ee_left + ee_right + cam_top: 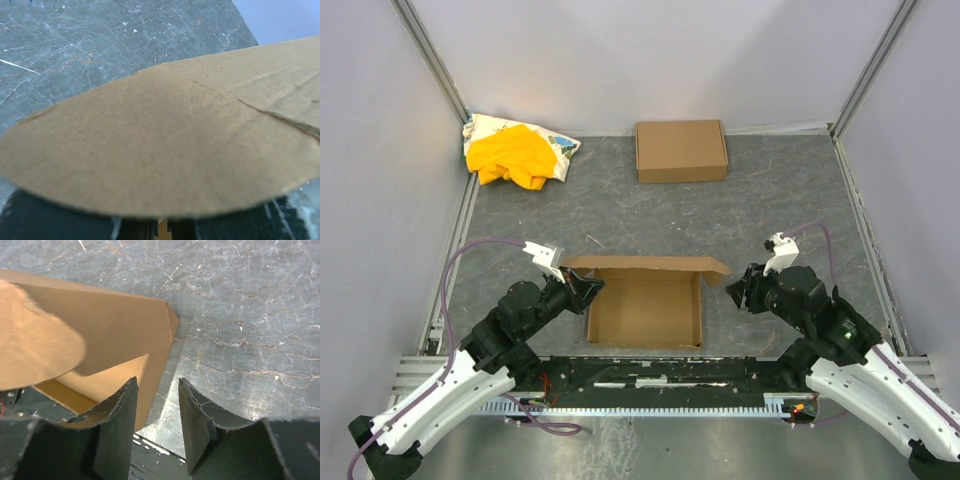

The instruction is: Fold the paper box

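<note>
Your paper box sits near-centre on the bench, a tray with its lid unclosed. The right end effector gapes empty beside it; whether the left end effector grips, you cannot tell

Paper box lies near-centre on the table, between the left gripper, apparently touching its left wall, and the right gripper. Behind it: flat cardboard box, centre; cloth bundle, far-left corner.
</note>
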